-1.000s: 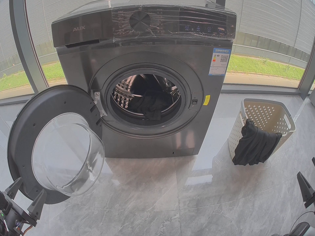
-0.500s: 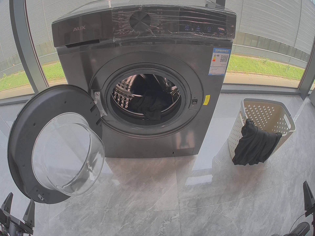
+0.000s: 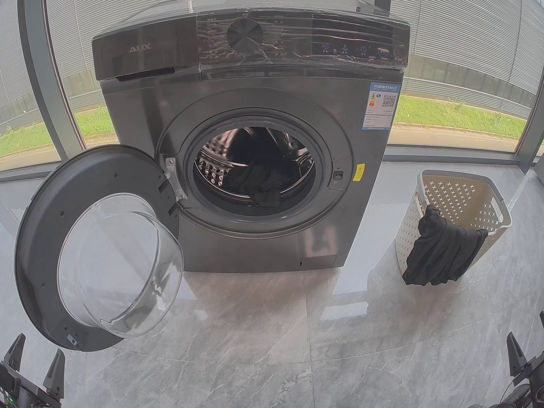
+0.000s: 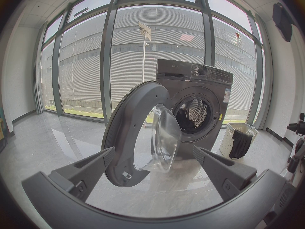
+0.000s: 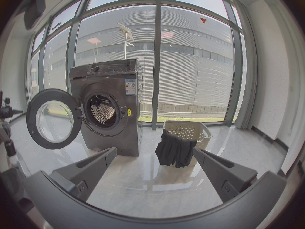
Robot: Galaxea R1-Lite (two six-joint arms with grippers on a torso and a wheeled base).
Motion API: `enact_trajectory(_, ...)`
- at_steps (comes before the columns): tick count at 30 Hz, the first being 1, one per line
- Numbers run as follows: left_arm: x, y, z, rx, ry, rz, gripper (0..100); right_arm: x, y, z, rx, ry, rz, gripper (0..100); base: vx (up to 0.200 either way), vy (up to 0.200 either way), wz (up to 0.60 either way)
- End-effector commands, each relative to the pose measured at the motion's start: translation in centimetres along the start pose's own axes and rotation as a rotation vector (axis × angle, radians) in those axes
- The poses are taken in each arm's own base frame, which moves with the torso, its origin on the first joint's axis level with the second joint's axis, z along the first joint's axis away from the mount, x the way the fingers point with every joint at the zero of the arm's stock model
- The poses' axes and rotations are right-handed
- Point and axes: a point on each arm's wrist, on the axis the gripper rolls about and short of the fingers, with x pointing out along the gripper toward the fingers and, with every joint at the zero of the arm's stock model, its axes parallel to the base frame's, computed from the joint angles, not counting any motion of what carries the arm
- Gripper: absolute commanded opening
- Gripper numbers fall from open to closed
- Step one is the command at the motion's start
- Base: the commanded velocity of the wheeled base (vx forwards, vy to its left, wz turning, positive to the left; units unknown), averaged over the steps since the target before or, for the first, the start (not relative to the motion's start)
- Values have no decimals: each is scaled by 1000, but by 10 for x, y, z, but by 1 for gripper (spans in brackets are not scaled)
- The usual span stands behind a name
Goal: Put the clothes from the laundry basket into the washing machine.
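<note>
To the left of the washing machine point(image 3: 249, 86) and well out in front of it, the left arm hangs low with its jaws spread wide and nothing in them. They face the machine's open door point(image 3: 96, 250), which is swung out to the left. One dark garment point(image 3: 263, 179) already lies in the machine's drum.

Just right of the machine, the laundry basket point(image 3: 493, 199) stands on the floor. A black garment point(image 3: 442, 250) is draped over its near rim, with its length hanging straight down the basket's front wall.

Farther right and well forward of the machine, the right arm also sits low, its jaws wide apart and empty. In the right wrist view they look nearly straight at the draped cloth, though well apart from it. The right arm is much the nearer, so the next pick is probably its job: reach forward and down to the fold on the rim.
</note>
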Motion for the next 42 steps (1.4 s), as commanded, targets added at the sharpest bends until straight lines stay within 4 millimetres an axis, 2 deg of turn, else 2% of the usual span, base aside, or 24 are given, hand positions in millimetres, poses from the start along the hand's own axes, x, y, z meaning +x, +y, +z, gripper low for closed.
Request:
enact_trajectory(1,1,0,-2,27,12,2,100,1,1,-4,-23,12,-22,100,0,-200,0)
enact_trajectory(3,1,0,-2,55,13,12,100,-1,2,-5,-37,3,-62,100,0,-200,0)
enact_trajectory(4,1,0,-2,68,11,30,100,-7,4,-6,-64,-69,-66,100,0,-200,0)
enact_trajectory(13,-5,-3,-4,124,-47,141,100,-6,4,-7,-49,-58,-15,100,0,-44,0)
enact_trajectory(17,-5,-2,-4,135,-49,129,100,-6,5,-7,-48,-61,17,100,0,0,0)
enact_trajectory(22,-9,-3,-4,66,-41,49,100,-6,5,-7,-42,-60,13,100,0,0,0)
enact_trajectory(25,-7,-4,-8,25,-25,-12,100,-6,5,-7,-41,-60,13,100,0,0,0)
enact_trajectory(27,-6,-5,-12,57,-16,-41,100,-6,5,-7,-41,-60,11,100,0,0,0)
enact_trajectory(42,-6,-5,-12,66,-15,-40,100,-6,5,-7,16,-60,20,100,0,-200,0)
